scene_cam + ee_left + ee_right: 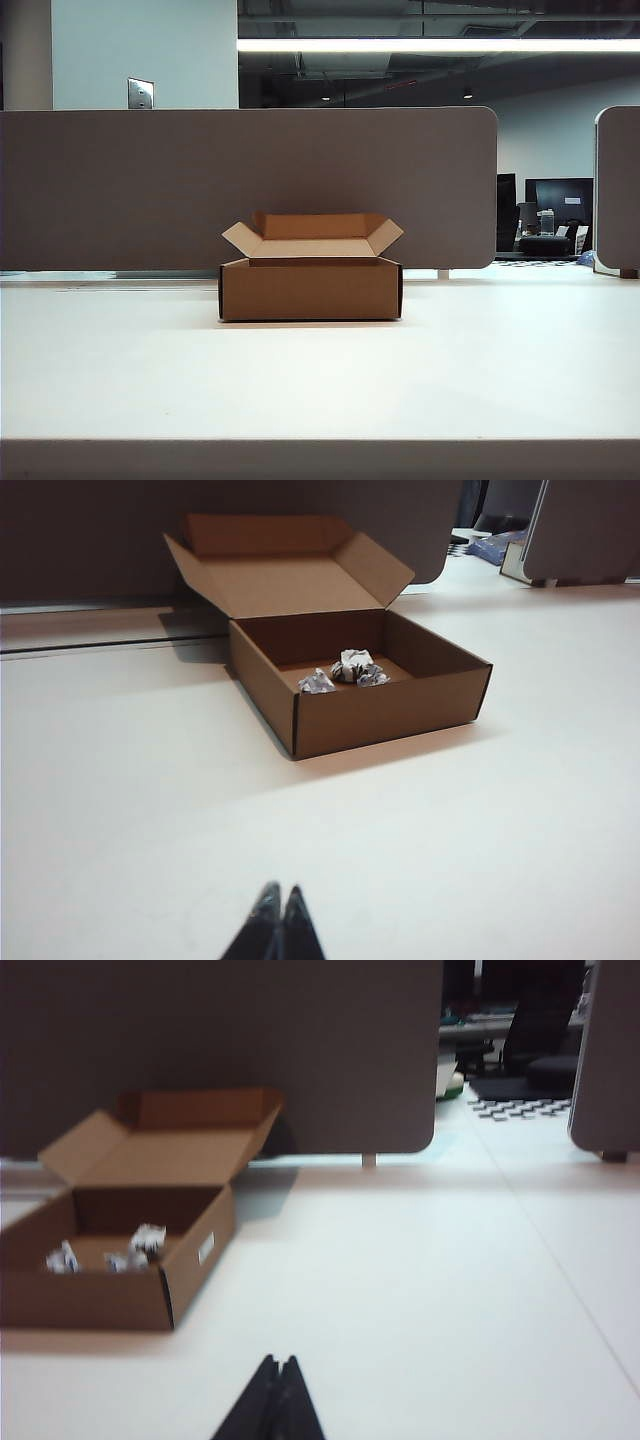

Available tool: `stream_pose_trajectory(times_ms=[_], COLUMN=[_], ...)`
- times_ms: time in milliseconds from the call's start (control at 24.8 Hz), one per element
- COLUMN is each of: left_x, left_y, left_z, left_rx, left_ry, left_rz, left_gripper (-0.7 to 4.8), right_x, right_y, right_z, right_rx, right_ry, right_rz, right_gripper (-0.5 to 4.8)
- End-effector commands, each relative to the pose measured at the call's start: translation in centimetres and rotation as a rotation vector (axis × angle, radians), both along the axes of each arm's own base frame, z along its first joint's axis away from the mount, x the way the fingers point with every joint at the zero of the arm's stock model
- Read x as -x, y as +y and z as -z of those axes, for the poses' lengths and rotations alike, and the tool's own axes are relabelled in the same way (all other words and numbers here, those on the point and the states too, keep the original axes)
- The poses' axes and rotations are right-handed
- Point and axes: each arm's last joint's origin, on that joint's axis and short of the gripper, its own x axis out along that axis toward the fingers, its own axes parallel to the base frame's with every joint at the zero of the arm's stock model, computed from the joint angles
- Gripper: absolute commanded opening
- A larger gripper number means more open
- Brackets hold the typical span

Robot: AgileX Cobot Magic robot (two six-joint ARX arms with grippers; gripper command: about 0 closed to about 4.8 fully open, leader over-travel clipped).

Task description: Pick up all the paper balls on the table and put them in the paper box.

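Observation:
The brown paper box (310, 288) stands open at the middle of the table (320, 370), its flaps spread. Three paper balls (345, 670) lie together on its floor, also seen as paper balls (110, 1252) in the right wrist view. The exterior view hides them behind the box's front wall. My left gripper (280, 892) is shut and empty over bare table, well short of the paper box (360, 680). My right gripper (279, 1362) is likewise shut and empty, off to the side of the paper box (120, 1260). Neither gripper shows in the exterior view.
A grey-brown partition panel (250, 185) runs behind the box along the table's far edge. A second panel (618, 190) stands at the far right, with office chairs and clutter beyond the gap.

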Motion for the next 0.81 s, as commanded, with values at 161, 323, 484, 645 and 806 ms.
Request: stream_pose_trajectory(times_ms=[161,323,484,645,806], left_x=[-0.06,-0.05,-0.05,-0.05,-0.05], left_y=[0.16,0.2,0.2,0.2,0.2], left_z=[-0.19,-0.33,-0.32,-0.32,-0.32], left_rx=[-0.019,-0.02,-0.02,-0.02,-0.02], left_ry=[-0.021,-0.026,-0.026,-0.025,-0.025], left_rz=[-0.055,-0.069,-0.069,-0.069,-0.069], left_gripper=[-0.06,-0.05,-0.05,-0.05,-0.05], right_x=[0.02,0.02,0.02,0.02,0.02], right_y=[-0.02,-0.01,-0.01,-0.01,-0.01], right_z=[-0.12,-0.12,-0.12,-0.12,-0.12], right_rx=[-0.018,-0.018,-0.018,-0.018,-0.018], right_ry=[-0.021,-0.02,-0.02,-0.021,-0.02], right_rz=[0.003,0.003,0.002,0.003,0.003], right_gripper=[-0.06,-0.06,-0.06,-0.06,-0.06])
